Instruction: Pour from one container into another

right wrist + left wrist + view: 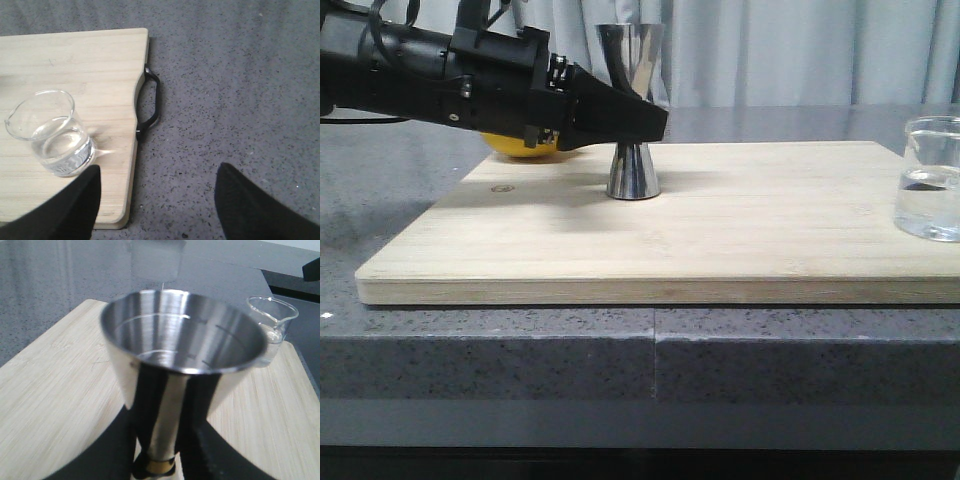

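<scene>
- On the wooden board (720,220) the steel jigger (632,110) stands upright, the left gripper (159,450) pinching its narrow waist.
- At the board's right edge the glass beaker (52,132) sits part-filled – the right gripper (157,200) is spread wide, beside it over the counter (240,75).
- Best now: centre those fingers round the beaker before closing, then lift level.

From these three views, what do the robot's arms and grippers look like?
The left arm is matte black and boxy, with black cables along its top and small metal screws near the wrist. The left gripper tapers to a blunt black wedge. The right gripper shows only two dark, smooth, rounded fingers. No markings are visible.
</scene>
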Available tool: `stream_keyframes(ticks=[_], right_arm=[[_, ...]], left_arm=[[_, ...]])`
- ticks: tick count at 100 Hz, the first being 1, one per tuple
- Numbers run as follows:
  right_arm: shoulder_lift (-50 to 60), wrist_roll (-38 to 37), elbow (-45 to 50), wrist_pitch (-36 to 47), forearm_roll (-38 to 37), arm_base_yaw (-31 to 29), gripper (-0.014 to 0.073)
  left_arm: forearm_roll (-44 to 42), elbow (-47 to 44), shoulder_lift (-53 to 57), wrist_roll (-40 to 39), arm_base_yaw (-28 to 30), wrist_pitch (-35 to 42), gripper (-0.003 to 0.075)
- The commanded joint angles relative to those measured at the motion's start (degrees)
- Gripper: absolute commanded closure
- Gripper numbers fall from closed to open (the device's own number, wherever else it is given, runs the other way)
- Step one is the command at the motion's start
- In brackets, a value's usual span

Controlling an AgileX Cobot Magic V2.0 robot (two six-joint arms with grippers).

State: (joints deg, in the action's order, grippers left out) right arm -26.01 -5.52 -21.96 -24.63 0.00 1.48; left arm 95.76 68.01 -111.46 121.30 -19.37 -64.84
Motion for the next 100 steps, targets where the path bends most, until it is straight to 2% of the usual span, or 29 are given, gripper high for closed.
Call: stream_keyframes(ticks=[1,19,40,52,81,100], right_arm=[[-0.04,0.57,-1.39,4.47,0.0,0.02,0.0151],[-0.04,0.57,-1.39,4.47,0.0,0.02,0.0151],[-0.04,0.57,-1.01,4.43,0.0,0.24,0.0151],[-0.04,1.27,0.26,5.03,0.0,2.65,0.0151],[-0.15,1.31,4.57,15.06,-1.13,12.42,0.0151],[-1.16,1.31,6.5,19.64,-1.6,13.42,0.0151]], left_arm=[[3.29,1.51,2.7,0.09,-0.29,-3.12,0.0607],[3.29,1.51,2.7,0.09,-0.29,-4.13,0.0743],[3.29,1.51,2.82,-0.02,-0.29,-7.47,0.0741],[3.4,1.59,3.18,-0.02,-0.4,-8.5,0.0741],[3.65,2.1,6.27,-2.25,-1.88,-8.5,0.0741],[3.13,4.66,6.89,-5.58,-3.05,-8.5,0.0741]])
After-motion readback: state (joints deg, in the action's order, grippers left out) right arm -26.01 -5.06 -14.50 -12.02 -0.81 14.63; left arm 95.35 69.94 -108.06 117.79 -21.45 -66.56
